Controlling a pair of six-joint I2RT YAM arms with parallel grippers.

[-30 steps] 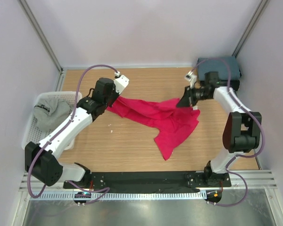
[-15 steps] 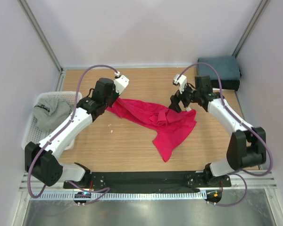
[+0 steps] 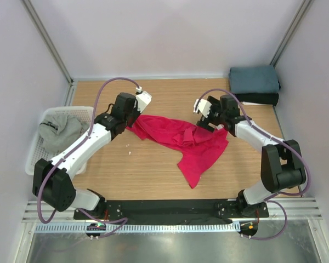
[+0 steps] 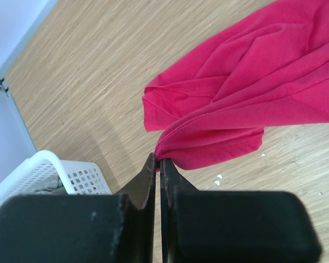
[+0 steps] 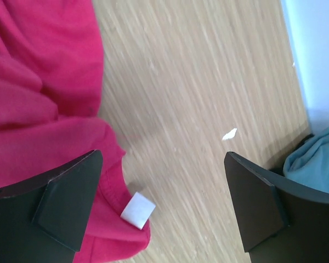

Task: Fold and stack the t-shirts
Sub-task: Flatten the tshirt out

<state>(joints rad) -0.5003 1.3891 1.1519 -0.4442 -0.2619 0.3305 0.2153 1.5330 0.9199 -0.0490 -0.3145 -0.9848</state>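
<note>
The crimson-red t-shirt (image 3: pixel 182 140) lies crumpled across the middle of the table. My left gripper (image 3: pixel 132 125) is shut on its left edge, and in the left wrist view a bunched fold of the red t-shirt (image 4: pixel 219 137) is pinched at the tips of the left gripper (image 4: pixel 158 159). My right gripper (image 3: pixel 206 125) stands open just above the shirt's upper right edge. In the right wrist view the right gripper (image 5: pixel 162 159) spans bare wood, with the red t-shirt (image 5: pixel 38 109) and its white label (image 5: pixel 137 210) by the left finger. A grey t-shirt (image 3: pixel 60 131) lies in the basket.
A white mesh basket (image 3: pixel 35 156) stands at the left table edge. A folded slate-blue t-shirt (image 3: pixel 254 79) rests on a black one (image 3: pixel 259 99) in the back right corner. Small white scraps (image 5: pixel 228 133) lie on the wood. Walls close in on both sides.
My right gripper has opened and let go of the red shirt's right corner. The cloth there has dropped flat. The left gripper keeps its hold.
</note>
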